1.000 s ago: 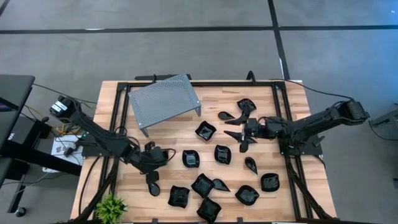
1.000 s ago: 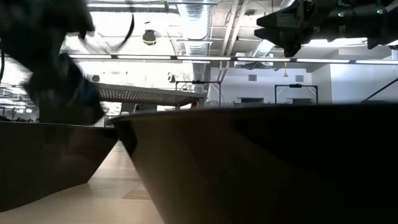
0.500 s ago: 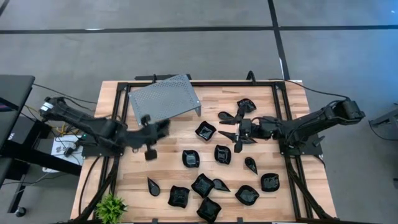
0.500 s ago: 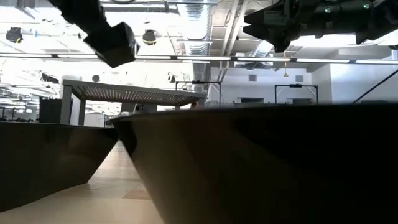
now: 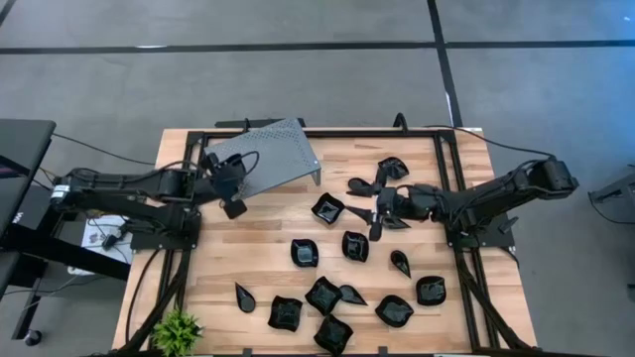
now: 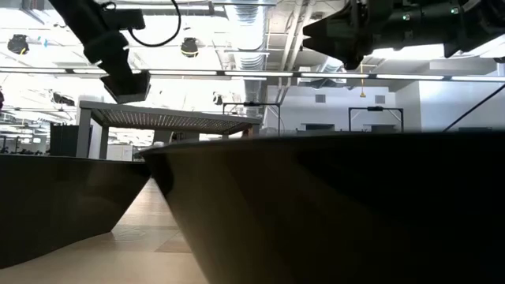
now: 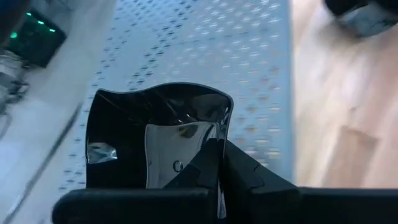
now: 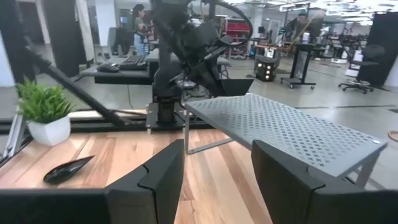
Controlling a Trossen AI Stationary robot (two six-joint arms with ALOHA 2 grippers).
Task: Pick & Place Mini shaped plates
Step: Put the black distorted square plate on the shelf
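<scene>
On wooden table [image 5: 268, 233], perforated tray [image 5: 263, 159]

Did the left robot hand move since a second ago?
Yes. The left gripper, shut on a black plate, rose from the table's near side to the grey tray.

From my remote station: an open-plan robotics lab, grey concrete floor [image 5: 298, 89] around my wooden table [image 5: 268, 263]; exposed ceiling ducts [image 6: 252, 31] at twelve o'clock, desks with a keyboard [image 8: 134, 61] and office chairs [image 8: 367, 65] beyond.
</scene>
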